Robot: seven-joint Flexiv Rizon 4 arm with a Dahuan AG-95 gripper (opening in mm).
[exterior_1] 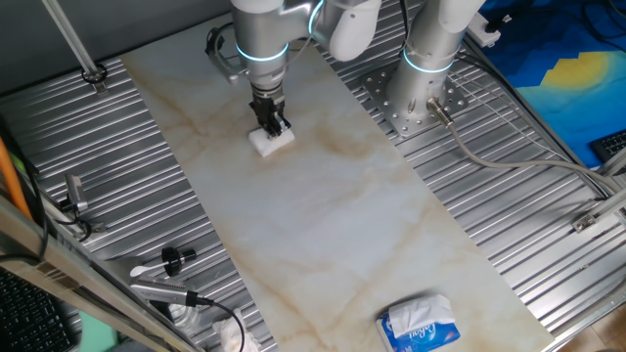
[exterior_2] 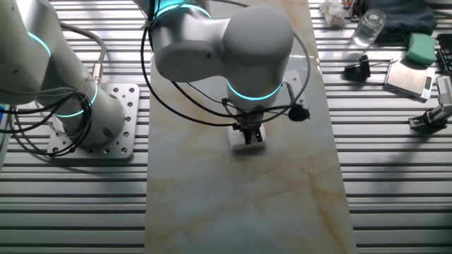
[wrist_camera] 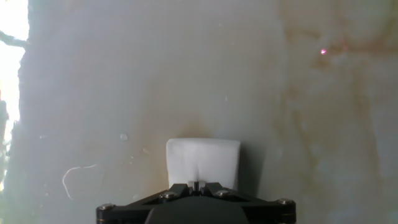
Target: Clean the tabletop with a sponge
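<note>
The tabletop (exterior_1: 333, 205) is a long off-white marble slab with tan veins; it also shows in the other fixed view (exterior_2: 240, 204) and fills the hand view (wrist_camera: 155, 74). The sponge (exterior_1: 271, 141) is a small white foam block resting on the slab's far part. My gripper (exterior_1: 272, 125) stands upright over it, shut on the sponge and pressing it on the slab. In the other fixed view the gripper (exterior_2: 251, 136) hides most of the sponge (exterior_2: 239, 143). In the hand view the sponge (wrist_camera: 203, 162) sticks out past the closed gripper (wrist_camera: 196, 185).
A blue-and-white tissue pack (exterior_1: 421, 324) lies at the slab's near end. Ribbed grey metal surrounds the slab. A second arm's base (exterior_1: 423, 93) stands to the right. Tools (exterior_1: 166, 284) lie at the near left. A glass (exterior_2: 369, 28) and green sponge (exterior_2: 420, 48) sit beside the slab.
</note>
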